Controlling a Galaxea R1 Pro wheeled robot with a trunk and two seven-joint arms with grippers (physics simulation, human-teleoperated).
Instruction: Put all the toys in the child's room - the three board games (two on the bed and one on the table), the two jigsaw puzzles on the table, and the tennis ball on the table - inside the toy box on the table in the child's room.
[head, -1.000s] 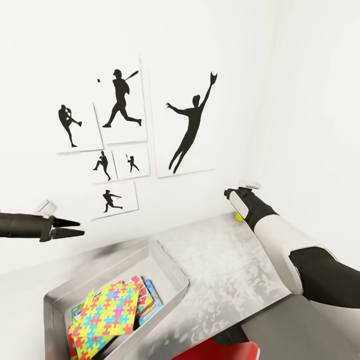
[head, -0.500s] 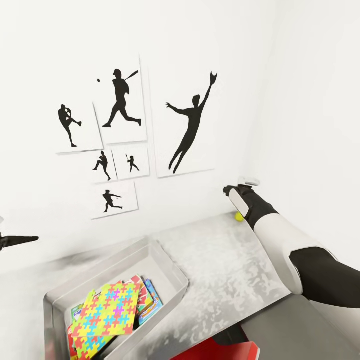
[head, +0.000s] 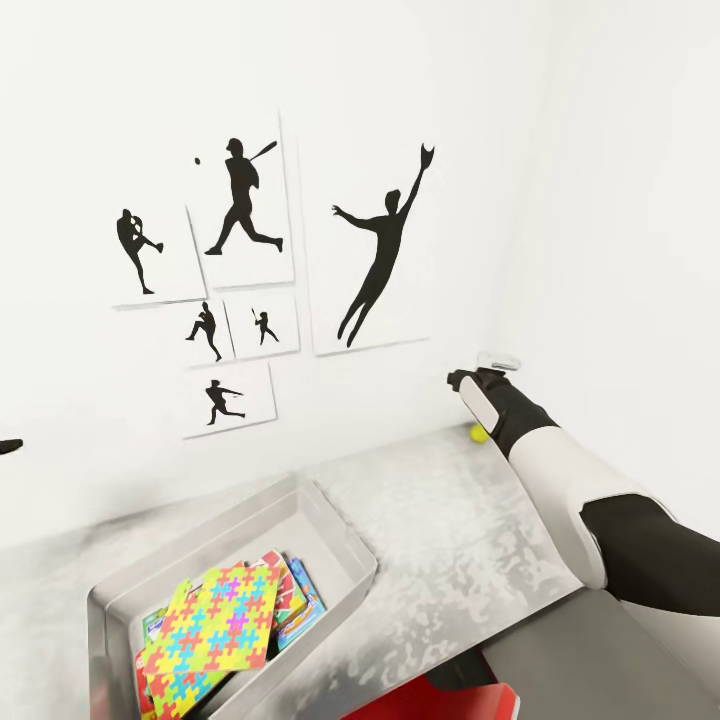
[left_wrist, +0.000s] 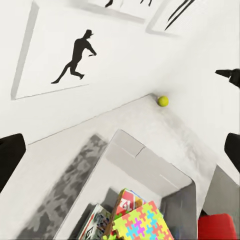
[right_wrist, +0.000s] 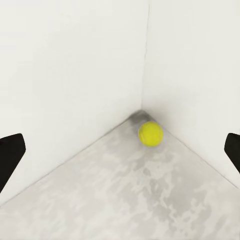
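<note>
Puzzles (head: 210, 625) & games (head: 297, 600) in toy box (head: 340, 545); tennis ball (head: 479, 434) in table (head: 450, 540) far corner.

Bright, even, diffuse light with no visible source. Near-overexposed white walls (head: 600, 200), corner barely marked. Soft dark smudges of shadow on the bench (head: 450, 540) along the wall and behind the tennis ball (right_wrist: 150, 134). No glare. Clean, sharp render, slightly soft in the wrist views; wide-angle slant to the posters (head: 370, 250).

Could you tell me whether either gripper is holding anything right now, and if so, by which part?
Nothing is held. The right gripper is open, aimed at the tennis ball in the table's corner; the left gripper is open too.
</note>
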